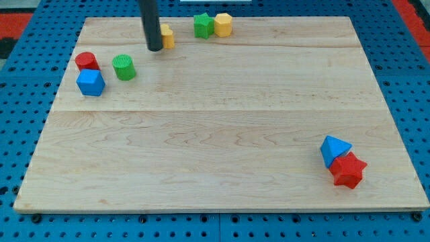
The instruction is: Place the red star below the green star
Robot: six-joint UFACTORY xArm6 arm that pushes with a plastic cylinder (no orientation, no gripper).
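The red star (348, 170) lies near the board's bottom right corner, touching a blue triangular block (334, 148) just above and left of it. The green star (203, 25) sits at the view's top centre, touching a yellow block (223, 25) on its right. My tip (155, 48) is at the top left of centre, right against a second yellow block (167, 36) partly hidden behind the rod. The tip is far from the red star and left of the green star.
A red round block (86, 61), a blue cube (90, 83) and a green cylinder (123, 67) cluster at the view's left. The wooden board (215, 134) lies on a blue perforated surface.
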